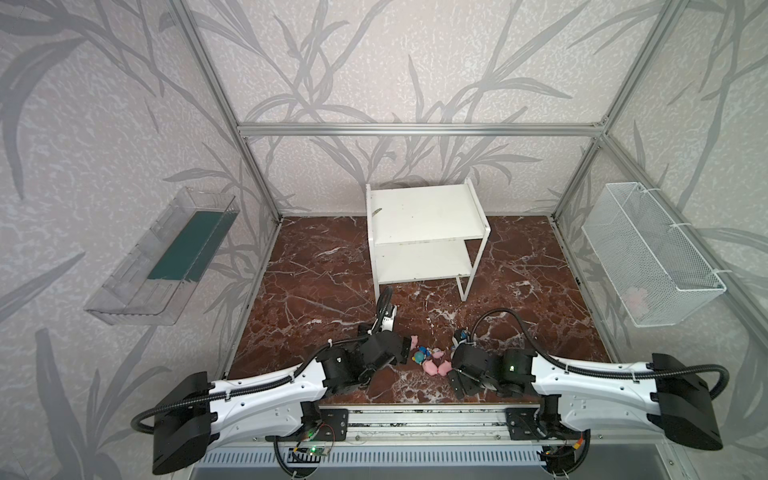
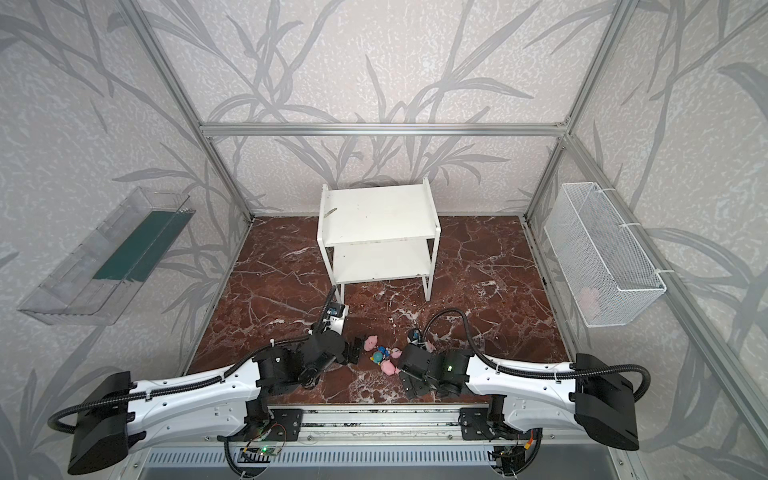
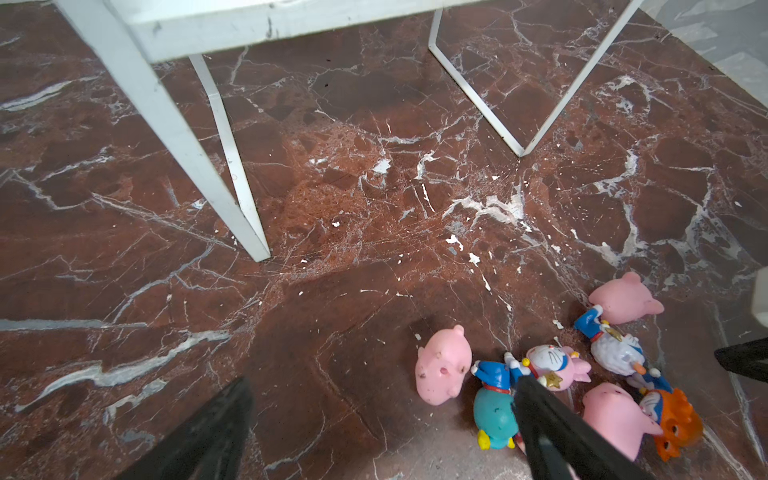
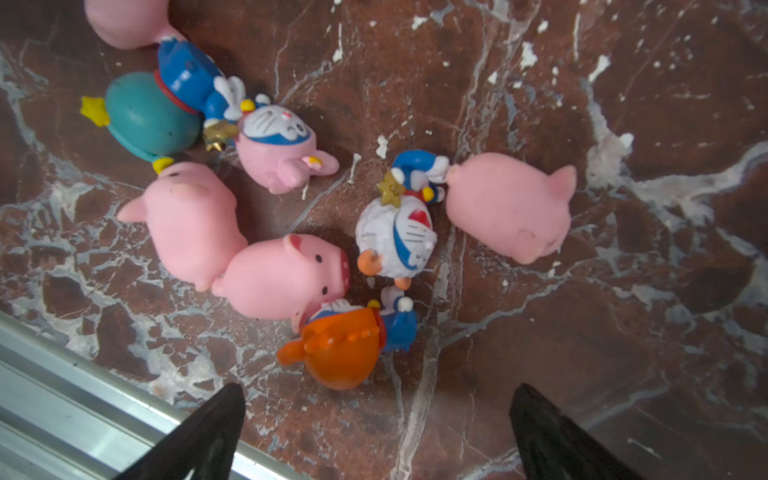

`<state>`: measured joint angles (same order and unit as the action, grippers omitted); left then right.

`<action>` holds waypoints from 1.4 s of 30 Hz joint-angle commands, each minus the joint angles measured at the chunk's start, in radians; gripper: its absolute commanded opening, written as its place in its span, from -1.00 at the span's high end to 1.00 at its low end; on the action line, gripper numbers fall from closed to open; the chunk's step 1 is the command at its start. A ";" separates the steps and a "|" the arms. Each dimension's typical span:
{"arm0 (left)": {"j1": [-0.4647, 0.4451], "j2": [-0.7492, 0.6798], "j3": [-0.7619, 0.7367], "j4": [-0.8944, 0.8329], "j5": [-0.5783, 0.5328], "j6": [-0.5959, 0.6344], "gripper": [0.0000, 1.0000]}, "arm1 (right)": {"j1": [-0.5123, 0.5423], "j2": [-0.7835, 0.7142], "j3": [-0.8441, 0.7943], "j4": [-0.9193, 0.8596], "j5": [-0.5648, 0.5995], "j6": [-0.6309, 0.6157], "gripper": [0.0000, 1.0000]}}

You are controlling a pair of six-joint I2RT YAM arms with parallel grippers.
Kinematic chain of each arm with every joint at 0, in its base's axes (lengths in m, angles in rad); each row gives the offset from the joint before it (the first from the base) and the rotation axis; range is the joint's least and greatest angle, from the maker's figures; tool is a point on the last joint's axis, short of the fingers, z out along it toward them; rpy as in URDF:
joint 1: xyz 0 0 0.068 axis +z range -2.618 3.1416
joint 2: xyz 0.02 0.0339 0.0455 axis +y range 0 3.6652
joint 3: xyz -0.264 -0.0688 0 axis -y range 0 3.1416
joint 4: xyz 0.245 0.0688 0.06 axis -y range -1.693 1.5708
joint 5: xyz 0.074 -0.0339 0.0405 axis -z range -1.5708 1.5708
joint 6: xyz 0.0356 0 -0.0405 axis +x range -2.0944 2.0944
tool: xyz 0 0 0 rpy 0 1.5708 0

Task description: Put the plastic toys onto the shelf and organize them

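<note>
8 toys [image 4: 286,274] heaped on tbl [image 4: 623,353], shelf [image 1: 419,216] apart

Shelf [image 1: 424,214]: white, two flat boards, raised side panels, thin metal legs; upright at back centre of table [image 1: 324,282].
Plastic toys [image 1: 431,367]: eight, in tight cluster near table's front edge, well apart from shelf. Four pink pigs, four blue-white figurines lying tipped.
Teal-cap figurine [image 4: 153,112] touching pink-cap figurine [image 4: 278,153].
Side-lying pig [image 4: 286,276] between second pig [image 4: 191,224] and orange-cap figurine [image 4: 345,349], touching both.
White-cap figurine [image 4: 395,237] against third pig [image 4: 507,203].
Fourth pig [image 4: 124,20] just beside teal-cap figurine.
</note>
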<state>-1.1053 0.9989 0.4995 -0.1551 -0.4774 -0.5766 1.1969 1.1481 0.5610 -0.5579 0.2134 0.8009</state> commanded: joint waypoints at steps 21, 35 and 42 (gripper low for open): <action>-0.016 0.129 0.040 0.098 0.054 0.050 -0.98 | -0.166 -0.388 -0.185 0.126 -0.115 -0.015 -0.93; -0.027 0.121 0.025 0.121 0.056 0.062 -0.98 | -0.165 -0.097 -0.053 0.094 -0.126 -0.001 -0.93; -0.028 0.112 0.017 0.126 0.054 0.069 -0.98 | -0.165 -0.133 -0.092 0.019 -0.061 0.059 -0.93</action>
<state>-1.1278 1.1271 0.5133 -0.0418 -0.4141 -0.5137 1.0348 1.0508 0.4858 -0.4664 0.1020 0.8227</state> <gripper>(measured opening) 0.992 0.966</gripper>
